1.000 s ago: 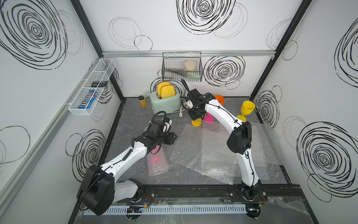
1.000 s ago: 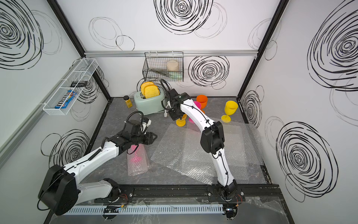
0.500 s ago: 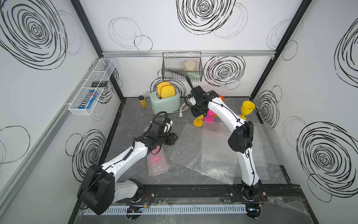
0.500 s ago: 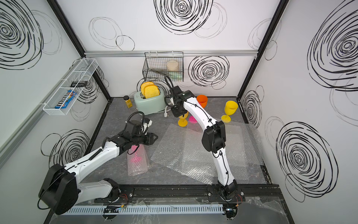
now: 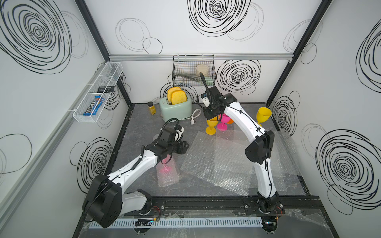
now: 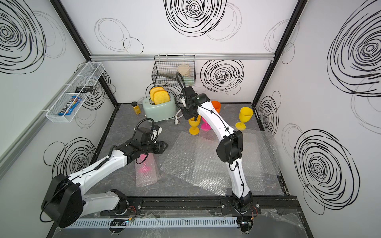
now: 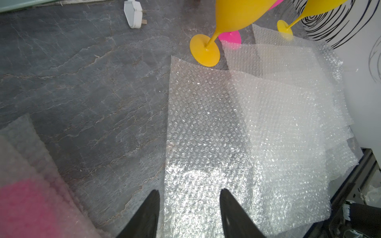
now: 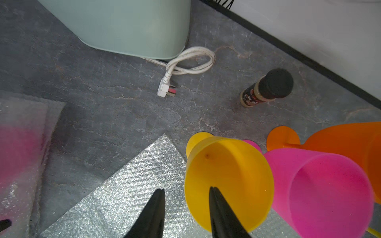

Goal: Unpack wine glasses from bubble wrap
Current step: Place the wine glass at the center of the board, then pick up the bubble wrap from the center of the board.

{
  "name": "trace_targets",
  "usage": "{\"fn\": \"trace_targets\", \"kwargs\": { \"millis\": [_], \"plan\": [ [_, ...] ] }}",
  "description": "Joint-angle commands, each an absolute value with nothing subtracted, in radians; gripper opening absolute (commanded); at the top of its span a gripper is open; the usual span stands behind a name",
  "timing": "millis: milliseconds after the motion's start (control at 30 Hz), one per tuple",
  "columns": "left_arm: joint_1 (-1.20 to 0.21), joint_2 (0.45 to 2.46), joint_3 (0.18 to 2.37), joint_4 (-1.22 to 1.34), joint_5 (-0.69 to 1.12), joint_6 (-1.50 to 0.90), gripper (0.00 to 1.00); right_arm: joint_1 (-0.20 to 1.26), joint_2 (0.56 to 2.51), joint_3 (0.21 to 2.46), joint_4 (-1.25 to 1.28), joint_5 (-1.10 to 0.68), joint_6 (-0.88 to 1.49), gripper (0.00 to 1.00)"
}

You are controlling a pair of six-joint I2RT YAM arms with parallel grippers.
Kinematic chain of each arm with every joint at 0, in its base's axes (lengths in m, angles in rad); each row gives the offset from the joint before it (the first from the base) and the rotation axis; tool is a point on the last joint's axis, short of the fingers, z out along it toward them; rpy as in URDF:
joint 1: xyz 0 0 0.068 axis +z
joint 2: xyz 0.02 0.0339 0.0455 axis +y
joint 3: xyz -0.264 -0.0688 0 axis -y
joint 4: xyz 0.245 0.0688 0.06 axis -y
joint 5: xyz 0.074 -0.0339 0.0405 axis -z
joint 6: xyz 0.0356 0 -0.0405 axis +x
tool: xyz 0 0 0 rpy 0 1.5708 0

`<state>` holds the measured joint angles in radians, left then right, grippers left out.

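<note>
Right wrist view: the right pincer [image 8: 185, 188] is part-open, its dark fingers straddling the rim of a yellow goblet [image 8: 226, 177] — one over the bowl's mouth, one outside it — and not closed on it. That goblet stands upright on the grey counter [image 5: 140, 123], just beside a hot pink goblet [image 8: 329, 195]. An orange goblet [image 8: 340, 140] stands close behind them. A dark-lidded spice jar [image 8: 266, 88] and the toaster's white plug [image 8: 165, 90] lie farther off.

In both top views a second yellow goblet [image 5: 263, 115] stands upright, well apart from the others, near the right wall. Flat bubble-wrap sheets [image 5: 218, 162] lie overlapped across the middle and right of the counter.

Left wrist view: the left pincer [image 7: 189, 190] hangs open and empty — one finger above bare counter, the other above the edge of a flat sheet. Beside it lies a bubble-wrap tube [image 5: 167, 171] with a pink goblet showing blurred through the plastic, partly under the left arm.
</note>
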<state>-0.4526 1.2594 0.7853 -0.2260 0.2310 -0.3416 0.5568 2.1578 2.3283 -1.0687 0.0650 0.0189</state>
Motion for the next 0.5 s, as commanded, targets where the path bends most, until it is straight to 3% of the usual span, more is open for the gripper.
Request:
{"fn": "trace_targets", "kwargs": {
  "millis": [0, 167, 467],
  "plan": [
    [-0.451, 1.246, 0.825, -0.223, 0.206, -0.357, 0.52, 0.552, 2.009, 2.270, -0.997, 0.056, 0.033, 0.41],
    [-0.444, 1.234, 0.833, -0.231, 0.191, -0.360, 0.52, 0.551, 1.812, 2.018, -0.852, 0.015, 0.084, 0.43],
    [-0.416, 1.226, 0.856, -0.264, 0.158, -0.370, 0.62, 0.546, 1.270, 1.202, -0.201, -0.295, 0.257, 0.56]
  ]
}}
